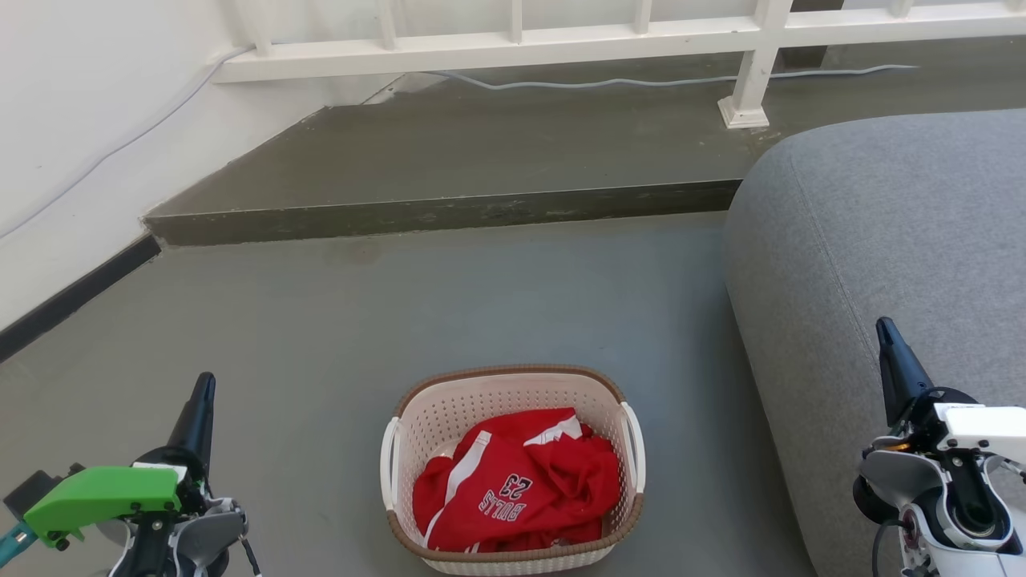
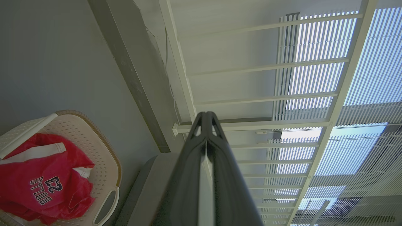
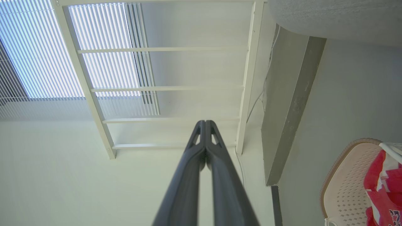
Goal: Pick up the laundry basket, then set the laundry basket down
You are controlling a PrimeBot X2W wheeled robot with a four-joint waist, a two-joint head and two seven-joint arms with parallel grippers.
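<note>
Where the left gripper (image 2: 206, 115) ends, its two dark fingers are pressed tight together, tip to tip, and they hold nothing. The right gripper (image 3: 205, 123) is the same: fingers closed flat on each other, with nothing between them. Both point up and away, toward the white railing (image 1: 513, 44) at the far side.

In the head view the left gripper sits low on the left with a bright green part (image 1: 104, 490) behind its fingers. The right gripper sits low on the right, in front of the grey sofa (image 1: 882, 224). Neither one touches the laundry basket (image 1: 513, 373).

The basket stands upright on the grey floor (image 1: 321, 320), between the two grippers and near the sofa's rounded edge. It is cream-white with lots of little holes, a brown rim and a white handle on each side. Inside lies a crumpled red shirt (image 1: 521, 489) with white stripes (the word BULLS and the number 23 show on it) — it covers most of the bottom.

Past the basket the floor runs to a low step (image 1: 441, 210), and a thin pale cable (image 1: 641, 82) lies on top of it, under the railing. A white wall (image 1: 80, 104) stands on the left.
</note>
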